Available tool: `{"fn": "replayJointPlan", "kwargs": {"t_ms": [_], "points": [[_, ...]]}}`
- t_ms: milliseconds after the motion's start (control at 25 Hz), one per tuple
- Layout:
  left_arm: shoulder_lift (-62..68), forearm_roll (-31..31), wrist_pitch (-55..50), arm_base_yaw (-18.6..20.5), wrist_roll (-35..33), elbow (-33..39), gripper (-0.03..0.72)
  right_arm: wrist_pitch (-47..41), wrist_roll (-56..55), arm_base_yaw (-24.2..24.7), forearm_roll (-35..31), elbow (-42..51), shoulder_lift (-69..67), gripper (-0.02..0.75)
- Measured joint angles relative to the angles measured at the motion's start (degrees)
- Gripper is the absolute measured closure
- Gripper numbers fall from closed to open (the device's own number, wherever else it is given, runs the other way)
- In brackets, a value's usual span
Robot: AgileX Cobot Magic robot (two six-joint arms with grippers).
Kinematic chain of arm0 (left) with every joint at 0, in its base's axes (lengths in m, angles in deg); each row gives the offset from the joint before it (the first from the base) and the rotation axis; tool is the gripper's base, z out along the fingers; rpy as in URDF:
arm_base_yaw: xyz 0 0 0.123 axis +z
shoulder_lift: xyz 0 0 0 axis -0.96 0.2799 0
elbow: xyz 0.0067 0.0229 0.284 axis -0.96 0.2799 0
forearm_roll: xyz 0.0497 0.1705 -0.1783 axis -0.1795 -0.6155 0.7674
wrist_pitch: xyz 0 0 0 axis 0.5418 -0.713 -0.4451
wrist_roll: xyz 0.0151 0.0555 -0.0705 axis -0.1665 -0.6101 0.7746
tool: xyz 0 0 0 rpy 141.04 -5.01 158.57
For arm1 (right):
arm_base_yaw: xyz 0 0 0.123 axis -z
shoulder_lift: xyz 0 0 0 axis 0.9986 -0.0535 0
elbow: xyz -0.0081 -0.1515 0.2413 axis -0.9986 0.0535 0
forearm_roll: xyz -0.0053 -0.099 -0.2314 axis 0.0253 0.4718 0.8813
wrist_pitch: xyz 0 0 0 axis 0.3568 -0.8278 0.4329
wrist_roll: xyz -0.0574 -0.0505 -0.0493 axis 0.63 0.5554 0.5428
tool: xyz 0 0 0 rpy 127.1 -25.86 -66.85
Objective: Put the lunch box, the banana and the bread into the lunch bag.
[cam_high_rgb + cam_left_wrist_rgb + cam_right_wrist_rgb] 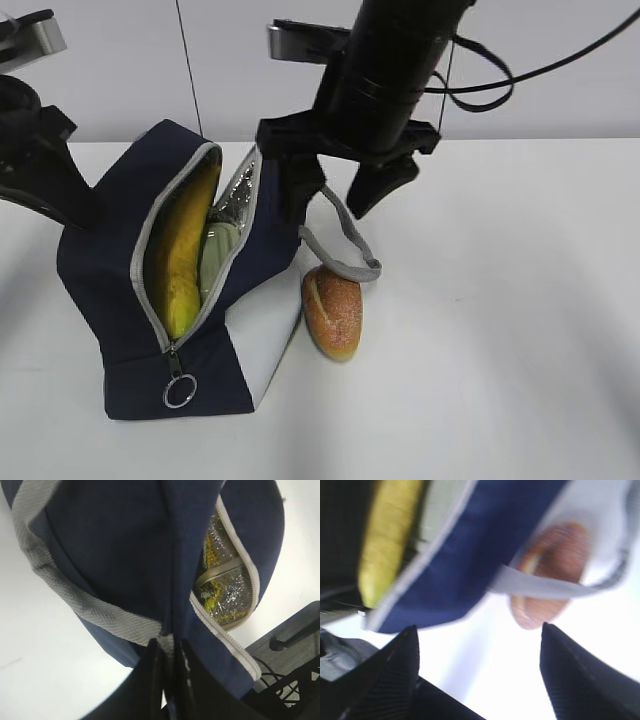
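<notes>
- Nearest to the camera stands the lunch bag (120,250) on the white table (500,330), with its zipper open.
- Inside it are the banana (185,250) and the lunch box (217,256) with the green lid.
- Beside the bag, on the table, lies the bread (333,312), under a grey strap (345,245).
- Right gripper (335,200) hangs above the bread, jaws apart and empty.
- Left gripper (167,652) pinches the bag's fabric.

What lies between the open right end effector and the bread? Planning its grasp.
The lunch bag's grey strap handle loops over the golden-brown bread roll, in the exterior view.
</notes>
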Motion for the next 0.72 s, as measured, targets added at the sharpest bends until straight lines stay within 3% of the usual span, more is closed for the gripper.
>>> {"fn": "replayJointPlan", "kwargs": {"t_ms": [160,480,720], "points": [[0.00,-0.11,0.22,0.00,0.00,0.00,0.667,2.18,-2.70,-0.10,5.22,9.45,7.33,0.174],[0.00,-0.59,0.56,0.00,0.00,0.00,0.667,28.10,-3.40,-4.03,4.23,33.19,16.91,0.178],[0.00,-0.79,0.69,0.00,0.00,0.00,0.667,40.53,-3.40,-5.27,3.23,41.02,15.21,0.178]]}}
